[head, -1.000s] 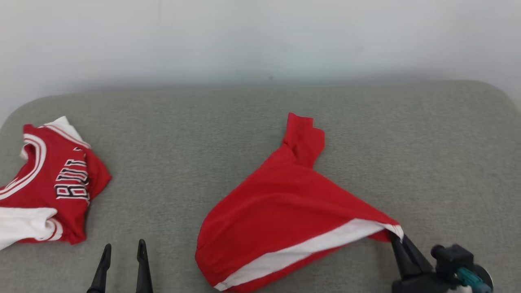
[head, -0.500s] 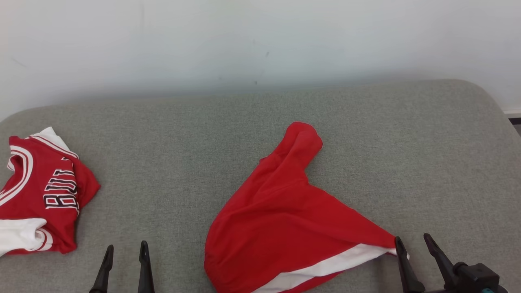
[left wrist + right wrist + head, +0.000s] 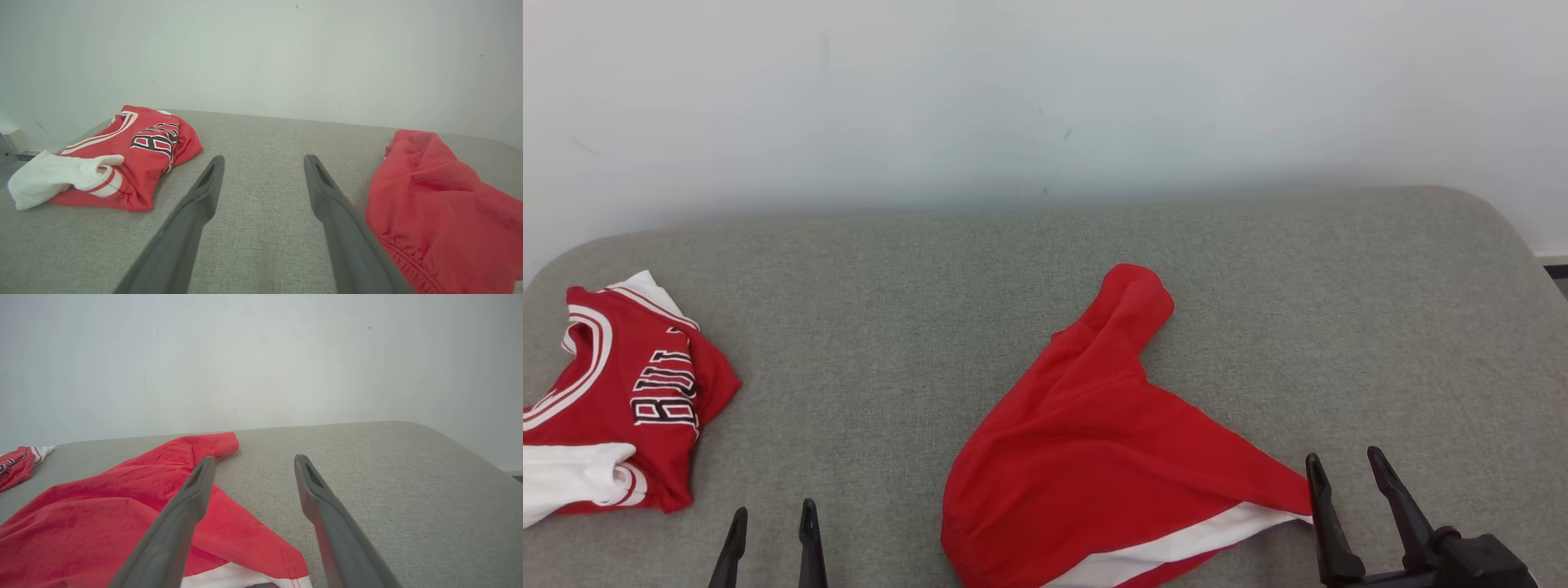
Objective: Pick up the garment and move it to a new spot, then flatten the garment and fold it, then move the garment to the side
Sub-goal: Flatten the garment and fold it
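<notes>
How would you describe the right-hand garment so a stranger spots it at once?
On the grey cushion, right of centre, lies a rumpled red garment with a white band at its near edge. Unlike the jersey at the left, it bears no lettering.

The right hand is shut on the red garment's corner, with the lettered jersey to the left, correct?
No: the right hand is open beside the red garment, as the right wrist view shows. The lettered jersey is to the left.

Bare indoor room, likely test lab: grey fabric-padded surface (image 3: 866,327) against plain white wall (image 3: 1045,90).
</notes>
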Controlling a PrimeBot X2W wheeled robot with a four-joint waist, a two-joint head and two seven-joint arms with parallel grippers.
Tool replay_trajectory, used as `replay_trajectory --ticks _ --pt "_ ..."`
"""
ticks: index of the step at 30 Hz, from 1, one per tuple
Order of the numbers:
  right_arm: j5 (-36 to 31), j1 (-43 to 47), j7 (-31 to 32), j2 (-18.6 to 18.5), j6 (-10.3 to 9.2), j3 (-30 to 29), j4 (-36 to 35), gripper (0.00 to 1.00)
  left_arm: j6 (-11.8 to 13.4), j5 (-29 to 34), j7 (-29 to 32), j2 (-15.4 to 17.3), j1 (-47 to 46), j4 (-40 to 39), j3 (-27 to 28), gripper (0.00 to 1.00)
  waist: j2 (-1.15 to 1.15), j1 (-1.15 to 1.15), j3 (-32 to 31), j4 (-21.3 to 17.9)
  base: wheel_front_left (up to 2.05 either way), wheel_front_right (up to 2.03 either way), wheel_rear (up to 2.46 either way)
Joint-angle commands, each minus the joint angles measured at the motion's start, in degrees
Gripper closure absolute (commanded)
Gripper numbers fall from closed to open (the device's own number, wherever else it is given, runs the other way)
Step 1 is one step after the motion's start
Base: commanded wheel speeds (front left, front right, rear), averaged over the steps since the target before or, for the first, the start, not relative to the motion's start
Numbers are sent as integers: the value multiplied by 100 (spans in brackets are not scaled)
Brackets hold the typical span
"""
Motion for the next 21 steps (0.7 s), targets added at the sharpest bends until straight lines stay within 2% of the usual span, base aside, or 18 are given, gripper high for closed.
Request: replay_trajectory --ticks 1,9,15,21 --pt "-15 62 -47 75 -13 -18 -18 0 -20 32 -21 -6 55 -28 -4 0 0 1 -34 31 0 0 0" --pt "-74 109 -96 249 -13 -57 57 0 -53 106 -21 -7 180 -54 -87 0 0 1 -100 87 0 0 0" --pt "-81 69 -98 309 -13 -29 39 0 -287 297 -21 4 310 261 -648 0 0 1 -83 85 0 0 0" --pt "-51 17 -99 323 -13 -9 34 0 -372 248 -21 38 415 629 -1176 0 0 1 -44 54 0 0 0"
